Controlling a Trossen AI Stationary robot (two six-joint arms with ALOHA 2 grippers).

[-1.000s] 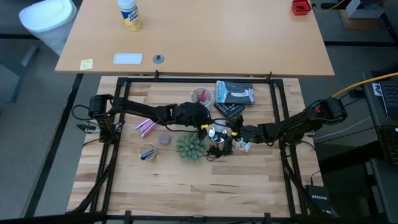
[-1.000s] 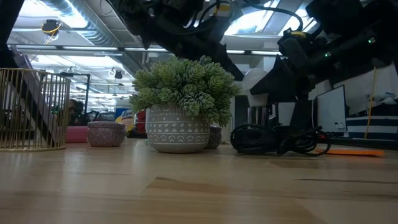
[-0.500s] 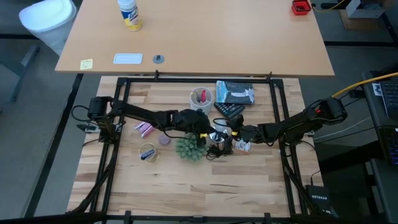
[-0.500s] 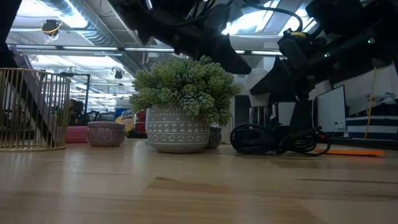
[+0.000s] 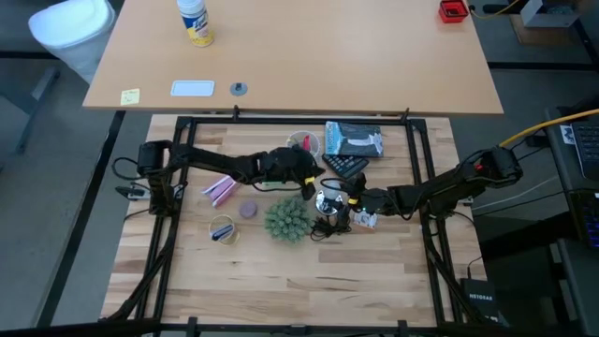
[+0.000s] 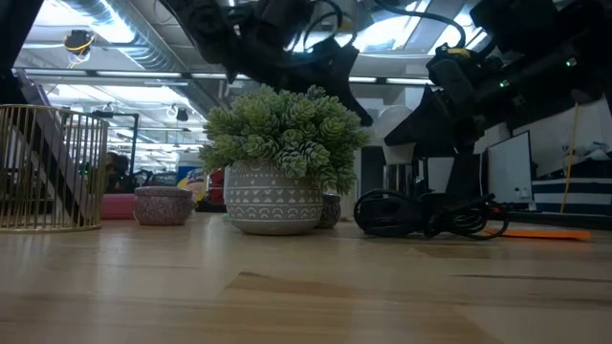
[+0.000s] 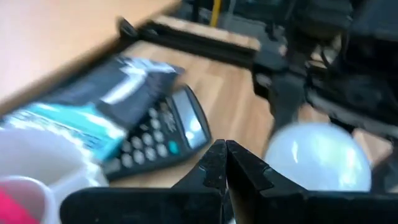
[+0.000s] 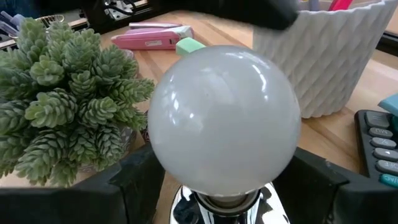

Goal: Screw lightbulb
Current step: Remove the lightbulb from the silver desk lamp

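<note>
The white lightbulb [image 8: 224, 118] stands upright in the shiny silver socket dish [image 8: 224, 205], mid-table beside a green spiky plant [image 5: 285, 220]. My right gripper [image 5: 344, 208] reaches in from the table's right, its fingers on either side of the socket. My left gripper [image 7: 225, 158] is shut and empty. It hovers just on the far-left side of the lightbulb [image 7: 317, 155] without touching it. The socket's black cord [image 6: 421, 215] lies coiled on the table. My right gripper has the silver socket [image 8: 186, 202] between its two wide-set fingers [image 8: 134, 183], just under the bulb. It comes nearly level from the table's right. The picture's lower edge cuts off the place of contact. In the low view the bulb [image 6: 397, 129] sits well above the tabletop.
On the far side stand a white ribbed cup [image 5: 302, 145] with pens, a calculator [image 5: 344, 166] and a dark packet [image 5: 354, 139]. Pink items [image 5: 219, 192], a small purple pot [image 5: 247, 210] and a gold wire basket [image 5: 222, 229] lie to the left. The near half of the table is bare wood.
My left gripper swung toward the table's near edge, close beside the bulb and plant. It then drew back toward the far edge, ending near its earlier place. The right gripper, socket and bulb stayed still.
</note>
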